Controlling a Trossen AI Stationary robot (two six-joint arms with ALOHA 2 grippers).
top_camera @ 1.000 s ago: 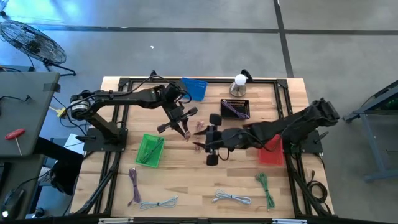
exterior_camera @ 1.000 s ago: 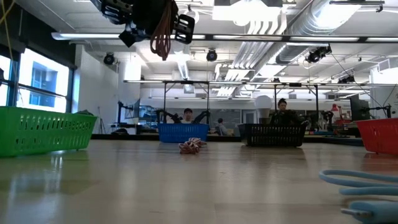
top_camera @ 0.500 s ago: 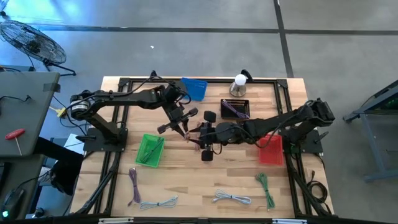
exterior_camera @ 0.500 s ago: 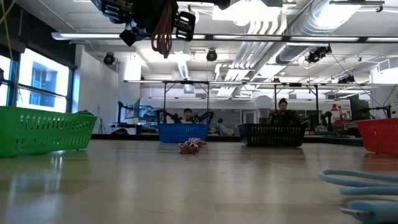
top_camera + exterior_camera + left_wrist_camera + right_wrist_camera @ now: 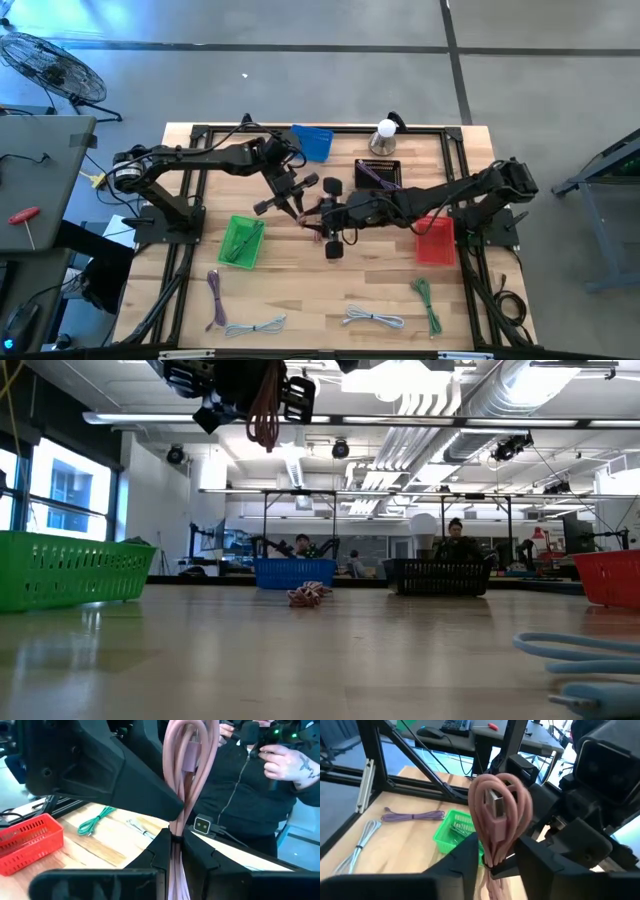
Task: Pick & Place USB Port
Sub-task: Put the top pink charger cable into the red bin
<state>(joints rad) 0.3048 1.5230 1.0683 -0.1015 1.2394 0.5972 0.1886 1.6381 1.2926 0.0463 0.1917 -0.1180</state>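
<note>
Now, above the counter (image 5: pixel 300 300), the pink coiled cable (image 5: pixel 187 765) was held by the closed left fingers (image 5: pixel 162 852) while the right fingers (image 5: pixel 462 855), brought only slightly closer within the last second, had been closed around it, suggesting a handover.

Both arms are dark, near-black, built of jointed segments on black frame bases at the table's two sides. The left gripper (image 5: pixel 172 851) has two broad, matte black fingers (image 5: pixel 215 865) with smooth angled faces. The right gripper (image 5: pixel 495 856) has the same wedge-shaped black fingers (image 5: pixel 542 857). Seen from above, a yellow cable end shows at the left arm's base (image 5: pixel 128 176).
</note>
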